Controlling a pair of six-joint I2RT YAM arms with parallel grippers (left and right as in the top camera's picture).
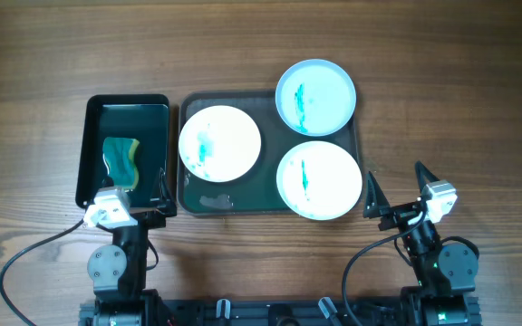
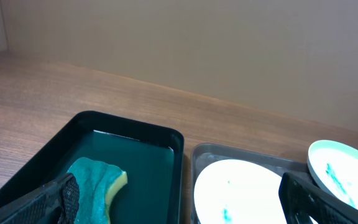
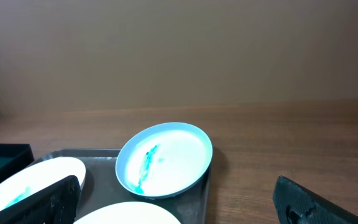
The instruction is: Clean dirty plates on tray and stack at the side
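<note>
A dark grey tray [image 1: 199,203] holds three plates smeared with teal: a white plate [image 1: 220,140] at its left, a light blue plate [image 1: 315,97] at its back right, and a second white plate [image 1: 319,180] at its front right. A teal and yellow sponge [image 1: 123,161] lies in a black bin [image 1: 89,154] left of the tray. My left gripper [image 1: 134,201] is open and empty at the bin's near edge. My right gripper [image 1: 397,188] is open and empty, just right of the tray's front corner. The left wrist view shows the sponge [image 2: 95,180] and the left white plate [image 2: 247,186].
The bin holds dark liquid [image 2: 142,168]. Bare wooden table [image 1: 460,100] lies to the right of the tray and behind it. The right wrist view shows the blue plate [image 3: 166,158] resting on the tray's far right rim [image 3: 98,155].
</note>
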